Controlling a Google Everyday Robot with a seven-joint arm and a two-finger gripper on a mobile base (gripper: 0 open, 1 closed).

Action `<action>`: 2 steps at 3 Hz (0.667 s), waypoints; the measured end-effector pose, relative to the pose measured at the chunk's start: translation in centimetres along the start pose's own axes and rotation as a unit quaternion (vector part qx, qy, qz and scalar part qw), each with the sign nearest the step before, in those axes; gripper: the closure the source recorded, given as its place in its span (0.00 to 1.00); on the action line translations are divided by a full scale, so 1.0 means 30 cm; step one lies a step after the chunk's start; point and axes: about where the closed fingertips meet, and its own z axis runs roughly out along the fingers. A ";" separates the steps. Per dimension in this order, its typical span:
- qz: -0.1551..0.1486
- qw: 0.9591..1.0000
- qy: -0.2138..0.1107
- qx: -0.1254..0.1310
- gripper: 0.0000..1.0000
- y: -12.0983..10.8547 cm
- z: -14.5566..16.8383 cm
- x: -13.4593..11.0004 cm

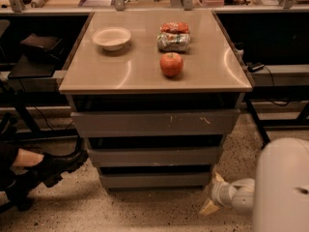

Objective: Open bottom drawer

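Note:
The grey cabinet has three handleless drawer fronts stacked under a tan top. The bottom drawer (pixel 154 180) is the narrowest and lowest front, just above the floor, and it sits pushed in. My gripper (pixel 213 193) is low near the floor, just off the bottom drawer's right end. Its two pale fingertips (pixel 217 177) are spread apart and hold nothing. My white arm (pixel 282 187) fills the lower right corner.
The middle drawer (pixel 154 156) and the wide scratched top drawer (pixel 154 123) are above. A white bowl (pixel 111 37), an apple (pixel 171 64) and a snack bag (pixel 174 36) sit on the cabinet top. A person's black shoe (pixel 58 164) is at the lower left. A desk leg (pixel 258 124) stands to the right.

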 end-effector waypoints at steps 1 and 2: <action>0.000 0.999 -0.035 0.029 0.00 -0.008 -0.034 0.025; 0.000 0.999 -0.035 0.029 0.00 -0.008 -0.033 0.025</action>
